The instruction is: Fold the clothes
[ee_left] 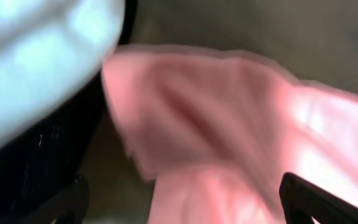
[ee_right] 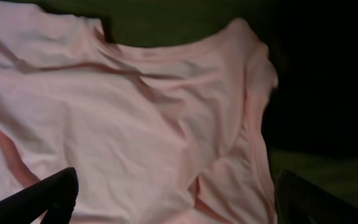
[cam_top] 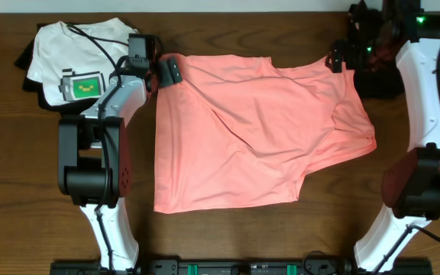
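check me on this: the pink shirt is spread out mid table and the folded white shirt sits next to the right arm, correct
One thing is off: the white shirt lies next to the left arm, not the right arm. The overhead view shows it at the table's far left corner. The pink shirt is indeed spread out mid table.

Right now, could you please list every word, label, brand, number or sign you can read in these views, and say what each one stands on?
No text can be read in any view.
On the left arm: a small screen with a green-and-yellow graphic, too small to tell whether it holds any lettering.
On the salmon-pink T-shirt: no print or label shows.
The left wrist view is blurred.
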You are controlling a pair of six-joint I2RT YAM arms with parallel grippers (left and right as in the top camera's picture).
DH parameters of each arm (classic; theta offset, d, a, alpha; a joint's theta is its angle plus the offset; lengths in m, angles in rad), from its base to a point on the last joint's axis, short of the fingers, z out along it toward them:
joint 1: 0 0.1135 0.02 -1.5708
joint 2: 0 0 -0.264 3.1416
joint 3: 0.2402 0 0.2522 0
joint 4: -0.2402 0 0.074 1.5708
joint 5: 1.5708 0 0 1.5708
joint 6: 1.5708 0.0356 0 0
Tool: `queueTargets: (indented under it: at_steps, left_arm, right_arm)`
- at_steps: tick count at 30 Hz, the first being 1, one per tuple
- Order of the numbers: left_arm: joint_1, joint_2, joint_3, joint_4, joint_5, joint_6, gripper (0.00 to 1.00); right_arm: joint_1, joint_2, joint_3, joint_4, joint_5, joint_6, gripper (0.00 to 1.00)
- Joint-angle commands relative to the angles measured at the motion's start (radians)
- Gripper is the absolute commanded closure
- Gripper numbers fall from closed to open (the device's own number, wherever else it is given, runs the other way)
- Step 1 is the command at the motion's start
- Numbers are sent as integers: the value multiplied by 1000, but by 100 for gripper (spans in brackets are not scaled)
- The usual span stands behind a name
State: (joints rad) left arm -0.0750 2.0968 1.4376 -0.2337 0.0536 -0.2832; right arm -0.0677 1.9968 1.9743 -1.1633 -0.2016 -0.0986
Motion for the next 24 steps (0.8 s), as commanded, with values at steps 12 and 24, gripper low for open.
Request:
queueTargets:
  at_steps: [12, 24]
  left_arm:
    - [18, -489, 16, -566, 67, 25, 2]
    - [-3, -708, -43, -986, 74, 15, 0]
  right_arm:
    - [-36, -304, 3, -230, 10, 87, 1]
    - [-36, -637, -174, -426, -61, 189, 1]
